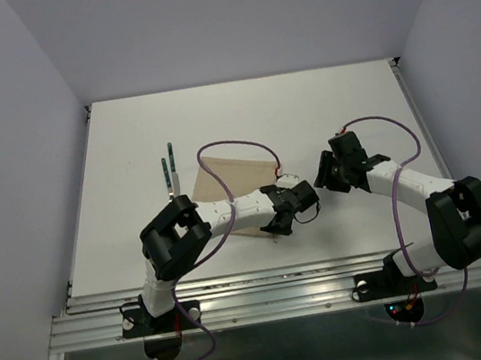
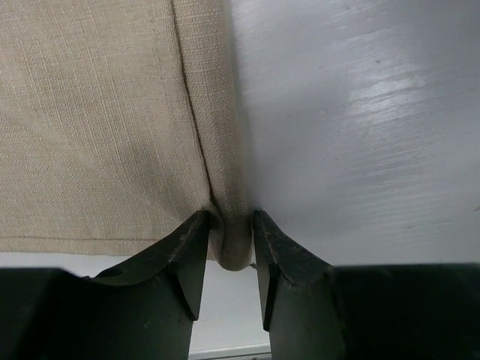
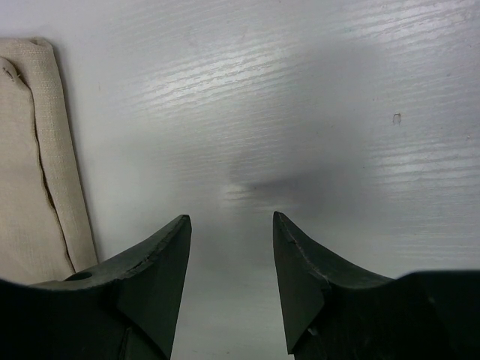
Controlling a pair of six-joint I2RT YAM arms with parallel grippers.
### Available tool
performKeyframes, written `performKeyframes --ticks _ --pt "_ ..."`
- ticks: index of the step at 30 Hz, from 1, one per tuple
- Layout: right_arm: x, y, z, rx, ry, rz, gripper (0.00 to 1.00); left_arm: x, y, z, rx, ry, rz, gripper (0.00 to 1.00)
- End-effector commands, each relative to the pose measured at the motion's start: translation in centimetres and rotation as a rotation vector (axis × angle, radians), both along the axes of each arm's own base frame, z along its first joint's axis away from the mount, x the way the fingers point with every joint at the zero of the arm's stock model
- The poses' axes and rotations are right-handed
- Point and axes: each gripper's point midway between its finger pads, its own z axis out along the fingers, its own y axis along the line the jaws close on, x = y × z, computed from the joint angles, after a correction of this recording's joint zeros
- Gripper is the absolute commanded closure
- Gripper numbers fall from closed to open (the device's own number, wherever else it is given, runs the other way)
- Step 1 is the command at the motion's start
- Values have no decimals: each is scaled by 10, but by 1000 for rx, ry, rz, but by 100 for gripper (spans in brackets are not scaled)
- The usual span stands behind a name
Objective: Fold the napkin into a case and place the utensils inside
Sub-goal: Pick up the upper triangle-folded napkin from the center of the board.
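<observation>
The beige-tan napkin (image 1: 233, 179) lies partly folded in the middle of the table, under my left arm. My left gripper (image 1: 276, 225) is at its near right corner, part open around the thick folded hem (image 2: 229, 241), which lies between the two fingers. The cloth (image 2: 97, 120) spreads away to the left of that hem. My right gripper (image 1: 320, 177) is open and empty just above the bare table, right of the napkin, whose right edge (image 3: 34, 165) shows at the left of the right wrist view. Two utensils (image 1: 168, 173) with dark green handles lie left of the napkin.
The white table (image 1: 126, 143) ends in a metal rail (image 1: 274, 284) at the near side. Grey walls stand on three sides. Purple cables loop over both arms.
</observation>
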Motion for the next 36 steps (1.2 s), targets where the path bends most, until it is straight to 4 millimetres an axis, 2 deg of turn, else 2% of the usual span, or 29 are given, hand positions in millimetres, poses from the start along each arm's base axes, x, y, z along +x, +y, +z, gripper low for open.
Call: performKeyframes --ticks 1,6,8,12,13,15,16,17,19,21,24,29,34,36 --pt "5 0 8 12 -45 5 47 -4 10 -6 22 -7 0 58" --pt "4 0 9 14 -49 1 47 -10 12 -22 16 20 -22 59" --pt "4 -1 11 15 -54 0 47 -13 14 -29 24 35 -31 62" --pt "3 -1 12 14 -55 2 47 -14 12 -36 17 44 -54 84" --pt "2 -1 12 16 -55 1 47 -13 13 -36 18 41 -70 93" --pt "3 2 14 27 -58 12 46 -10 9 -28 -7 25 -89 100" --pt "2 5 13 36 -53 28 46 -9 7 -23 -20 14 -112 100" --pt "3 14 18 74 -51 65 40 -7 5 -13 -49 2 -124 100" --pt "0 30 19 142 -25 123 37 -5 -3 0 -107 -17 -150 100" --pt "2 47 29 231 -34 159 35 -4 -10 20 -176 -46 -191 100" --pt "8 66 43 333 -58 192 29 -3 -14 41 -237 -68 -226 100" --pt "22 85 53 439 -78 213 28 0 -16 59 -317 -72 -240 100" --pt "27 94 44 484 -32 205 28 1 -17 65 -354 -68 -247 100" --pt "32 99 47 513 -55 216 28 1 -17 66 -358 -66 -246 100"
